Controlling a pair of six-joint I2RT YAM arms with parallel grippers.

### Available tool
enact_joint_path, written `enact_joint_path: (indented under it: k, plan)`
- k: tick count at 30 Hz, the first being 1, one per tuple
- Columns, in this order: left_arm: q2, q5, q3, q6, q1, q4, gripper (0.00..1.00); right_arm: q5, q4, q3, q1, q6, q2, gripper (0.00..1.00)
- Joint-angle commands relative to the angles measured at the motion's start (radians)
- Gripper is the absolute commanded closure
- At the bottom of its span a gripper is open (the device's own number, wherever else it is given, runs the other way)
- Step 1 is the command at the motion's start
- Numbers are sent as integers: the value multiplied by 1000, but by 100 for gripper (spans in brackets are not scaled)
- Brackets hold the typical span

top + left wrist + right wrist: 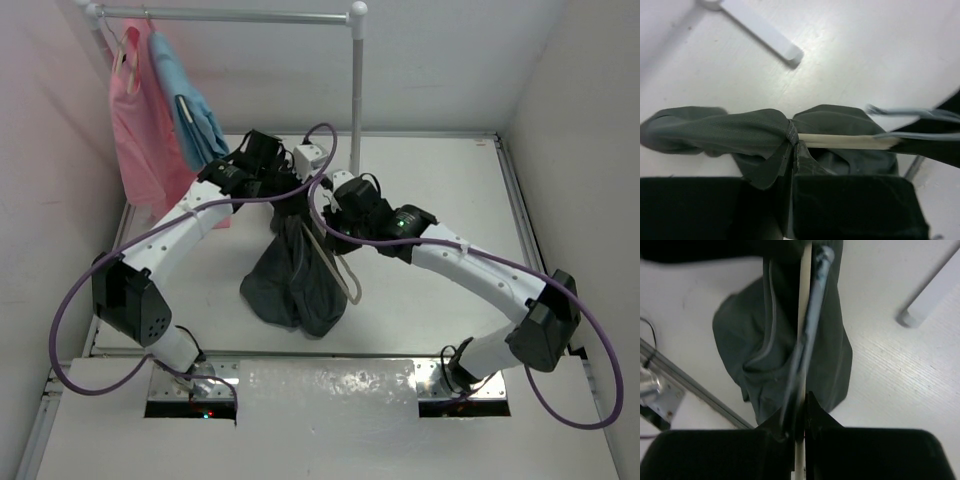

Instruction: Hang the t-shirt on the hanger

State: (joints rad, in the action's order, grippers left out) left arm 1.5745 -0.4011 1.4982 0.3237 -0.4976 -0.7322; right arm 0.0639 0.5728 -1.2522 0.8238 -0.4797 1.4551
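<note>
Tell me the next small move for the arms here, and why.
Probably the left gripper should draw its pinched fold of the t-shirt along the hanger toward the right gripper, which clamps the hanger. A stretch of the bar shows bare between them, and the cloth hangs bunched.

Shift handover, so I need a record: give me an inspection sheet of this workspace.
Surface: white table, with the shirt's lower end apparently resting on it.
Job's things: dark t-shirt bunched, held up between the arms; beige hanger partly inside it.
Clutter: nothing seen.
Grippers: left gripper shut on the t-shirt; right gripper shut on the hanger.
Cables: purple cables loop along both arms.
Surroundings: pipe rail behind, holding a pink garment and a light blue garment.
</note>
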Motion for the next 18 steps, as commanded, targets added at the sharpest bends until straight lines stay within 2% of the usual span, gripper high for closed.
enact_joint_path:
  k: [1,7,10,13,14,15,17,18]
  plan:
    - [-54,-208,45,78,-19,-38,100,102,-235,-62,3,-137,13,100]
    - [-74,-307,86,161,-19,-134,100,275,-304,-64,8,-177,7,100]
    - [-85,-291,131,173,-19,-168,100,333,-295,-65,8,-166,4,100]
    - [-96,-234,166,202,-18,-199,100,303,-341,0,8,-90,-30,100]
    - [-99,-220,171,215,-16,-211,97,271,-373,20,8,-51,-54,100]
    - [-105,-196,177,238,-18,-220,87,239,-402,49,8,-22,-64,100]
    - [-107,-177,201,296,-15,-263,34,172,-442,65,6,53,-88,100]
    - [-108,-165,211,304,-13,-271,15,171,-448,79,8,67,-96,100]
